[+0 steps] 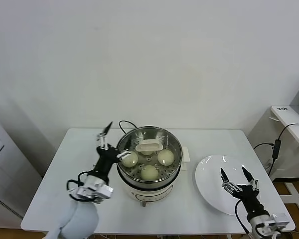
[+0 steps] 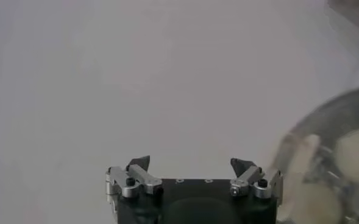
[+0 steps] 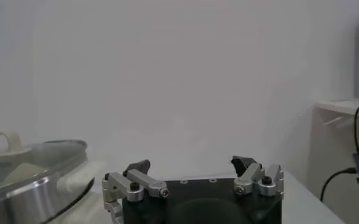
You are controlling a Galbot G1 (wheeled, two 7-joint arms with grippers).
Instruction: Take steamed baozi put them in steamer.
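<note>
My left gripper spread wide at steamer left rim, empty. Baozi rest inside steamer; plate right of steamer bare. Right gripper spread over plate, idle. Step judged: release done. Next: draw back from rim.

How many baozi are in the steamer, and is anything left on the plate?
Done: three baozi sit clearly on the steamer floor, a fourth seems to lie half hidden behind its white handle; the plate looks bare. In hand: nothing; the left gripper stands open at the pot's rim, the right gripper open over the plate. Left: probably nothing.
</note>
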